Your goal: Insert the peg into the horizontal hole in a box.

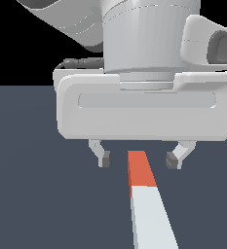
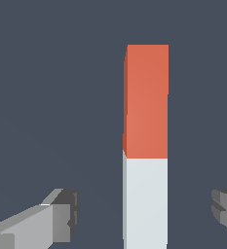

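The peg [image 1: 146, 204] lies flat on the dark floor, a long bar with an orange-red end [image 1: 140, 168] pointing away from the exterior camera and a white part running toward it. My gripper [image 1: 138, 159] hangs above the orange-red end with its jaws wide apart on either side of the bar, touching nothing. In the wrist view the peg [image 2: 145, 146] runs between the two fingertips [image 2: 66, 214], with clear gaps on both sides. The box and its hole are out of view.
The dark grey floor [image 1: 32, 194] spreads around the peg. The white hand body [image 1: 144, 107] fills the upper half of the exterior view and hides what lies behind it.
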`<state>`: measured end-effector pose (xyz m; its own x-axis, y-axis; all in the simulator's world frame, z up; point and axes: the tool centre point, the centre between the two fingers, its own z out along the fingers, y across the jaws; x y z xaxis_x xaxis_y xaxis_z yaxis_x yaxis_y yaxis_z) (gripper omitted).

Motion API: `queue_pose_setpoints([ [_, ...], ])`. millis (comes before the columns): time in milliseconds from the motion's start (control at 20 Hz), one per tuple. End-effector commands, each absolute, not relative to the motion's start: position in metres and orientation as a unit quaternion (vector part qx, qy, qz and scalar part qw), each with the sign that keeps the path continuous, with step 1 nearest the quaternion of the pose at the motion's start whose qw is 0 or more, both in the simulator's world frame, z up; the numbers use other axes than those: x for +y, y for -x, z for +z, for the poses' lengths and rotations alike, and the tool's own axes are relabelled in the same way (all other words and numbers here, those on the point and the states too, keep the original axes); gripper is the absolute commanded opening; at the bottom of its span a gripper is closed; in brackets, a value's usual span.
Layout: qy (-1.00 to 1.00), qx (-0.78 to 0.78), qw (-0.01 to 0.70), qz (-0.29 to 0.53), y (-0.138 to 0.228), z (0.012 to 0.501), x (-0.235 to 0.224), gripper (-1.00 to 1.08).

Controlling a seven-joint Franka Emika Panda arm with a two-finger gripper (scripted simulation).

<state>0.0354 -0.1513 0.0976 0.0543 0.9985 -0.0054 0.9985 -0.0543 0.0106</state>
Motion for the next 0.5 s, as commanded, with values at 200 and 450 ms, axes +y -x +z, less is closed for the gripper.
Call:
queue_pose_setpoints([
  [200, -0.727, 0.687, 0.001, 0.001, -0.045, 0.076, -0.181, 1.00],
  [450, -0.727, 0.686, 0.000, 0.000, -0.047, 0.070, -0.190, 1.00],
])
